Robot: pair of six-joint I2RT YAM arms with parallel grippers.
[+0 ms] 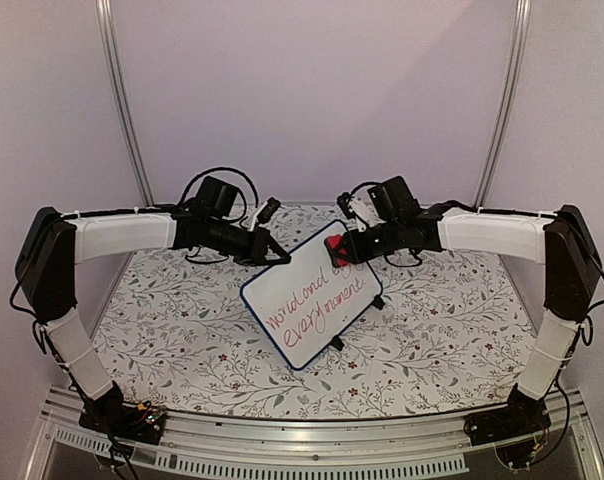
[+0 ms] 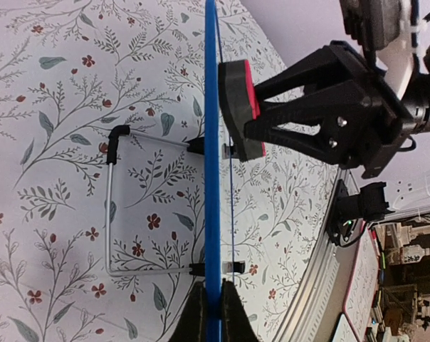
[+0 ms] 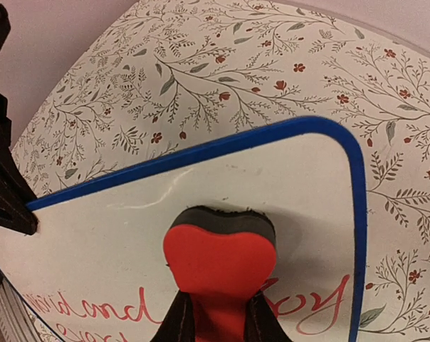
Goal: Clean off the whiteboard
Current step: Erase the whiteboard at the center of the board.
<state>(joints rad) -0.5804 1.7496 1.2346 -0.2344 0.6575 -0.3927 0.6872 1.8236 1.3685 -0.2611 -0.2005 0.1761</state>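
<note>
1. I count one whiteboard (image 1: 302, 295), one eraser (image 3: 218, 260) and two grippers.
2. The whiteboard stands tilted mid-table, blue-framed, with red handwriting across it.
3. Left gripper (image 2: 213, 313) pinches the frame at the board's 11 o'clock. Right gripper (image 3: 220, 303) pinches the eraser against the board at 1 o'clock.
4. The table (image 1: 182, 330) has a floral cover, and the walls are pale.

Pairs black joint housings with long links wrapped in white on both the left arm (image 1: 122, 235) and the right arm (image 1: 492, 235), down to squat black bases (image 1: 122, 415). Loops thin black cables (image 1: 219, 170) over each wrist beside a boxy black camera (image 1: 219, 195). Ends in the left gripper (image 1: 280, 258) and right gripper (image 2: 249, 114), matte-black triangular frames with small silver screws (image 2: 341, 121) and slim dark fingers (image 2: 286, 75).
</note>
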